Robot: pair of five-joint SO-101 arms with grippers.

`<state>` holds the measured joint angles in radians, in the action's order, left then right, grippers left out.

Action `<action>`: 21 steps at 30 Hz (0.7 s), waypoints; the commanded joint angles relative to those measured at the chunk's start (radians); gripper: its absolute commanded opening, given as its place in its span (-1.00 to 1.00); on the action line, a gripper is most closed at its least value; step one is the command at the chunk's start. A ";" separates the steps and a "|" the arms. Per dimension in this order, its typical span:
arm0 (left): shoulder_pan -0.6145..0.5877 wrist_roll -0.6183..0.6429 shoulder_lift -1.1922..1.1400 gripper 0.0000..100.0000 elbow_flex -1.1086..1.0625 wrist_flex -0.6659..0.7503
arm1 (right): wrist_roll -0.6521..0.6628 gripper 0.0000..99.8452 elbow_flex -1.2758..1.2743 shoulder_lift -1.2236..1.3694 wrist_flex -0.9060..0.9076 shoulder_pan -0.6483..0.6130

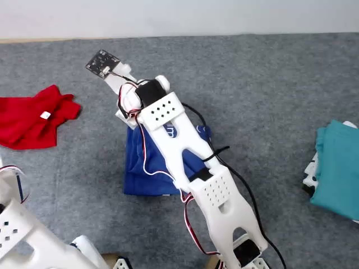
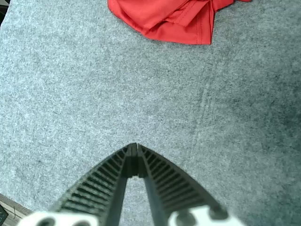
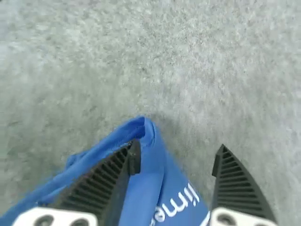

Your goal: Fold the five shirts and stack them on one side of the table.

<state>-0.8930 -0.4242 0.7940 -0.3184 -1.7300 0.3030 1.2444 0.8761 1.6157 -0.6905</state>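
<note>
Mid-table, our right gripper point(image 3: 178, 151) gapes wide over the half-folded blue fabric shirt point(image 1: 137, 168); crumpled red shirt point(image 1: 31, 120) untouched, folded teal shirt point(image 1: 336, 168) stacked, maybe two.

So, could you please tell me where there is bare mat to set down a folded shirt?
The widest bare grey mat lies between the blue shirt and the teal shirt. More lies along the far edge, past the red shirt. The middle is crowded: the right arm lies over the blue shirt, right gripper open at its edge.

The grey table point(image 1: 269, 84) carries a red shirt point(image 1: 33, 117) (crumpled), a blue shirt point(image 1: 133, 165) and a teal shirt point(image 1: 339, 168).
</note>
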 commanded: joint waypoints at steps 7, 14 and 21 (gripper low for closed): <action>0.002 0.006 0.006 -0.99 -0.004 -0.002 | -0.011 -0.59 0.003 -0.177 0.183 -0.015; 0.002 0.006 0.014 -0.99 -0.035 0.026 | -0.026 -0.66 -0.436 -0.377 0.180 -0.071; 0.002 0.006 0.006 -0.99 -0.039 0.028 | -0.086 -0.66 -0.583 -0.364 0.154 -0.136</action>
<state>-0.8930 -0.4242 0.7940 -0.3583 -1.7223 0.2309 0.6644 0.5616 1.7522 -0.7994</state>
